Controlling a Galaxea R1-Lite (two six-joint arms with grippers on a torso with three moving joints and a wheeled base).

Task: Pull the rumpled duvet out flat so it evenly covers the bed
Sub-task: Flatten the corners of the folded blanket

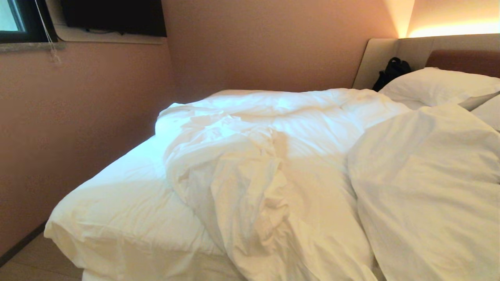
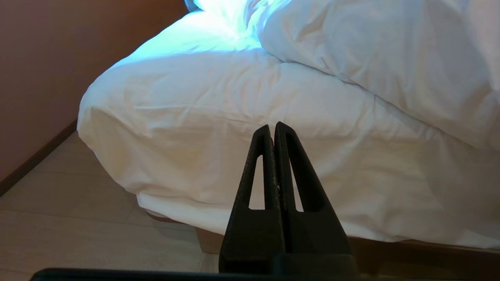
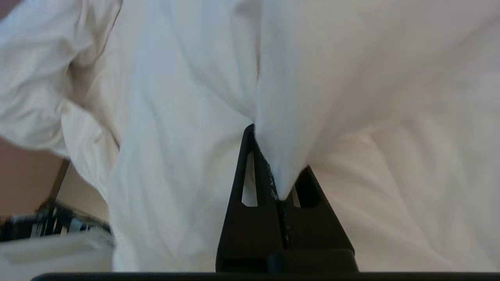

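Duvet pinched, now it needs hauling out flat

Going left to right: the left claw (image 2: 274, 128) is being kept pressed together on nothing, parked low by the corner of the bed (image 2: 164, 128), aimed at the sheeted mattress side just above the floor, so it's out of the job. The duvet (image 1: 273, 164) is being left heaped along the middle and right of the bed, with the left strip of sheet bare and the pillows (image 1: 437, 86) up at the headboard. The right claw (image 3: 273, 164), out of the head view, is being held shut on a fold of the duvet, cloth draping over its fingers. Probably best if the pull is kept slow and low toward the uncovered side, so the thin pinch isn't being yanked loose.
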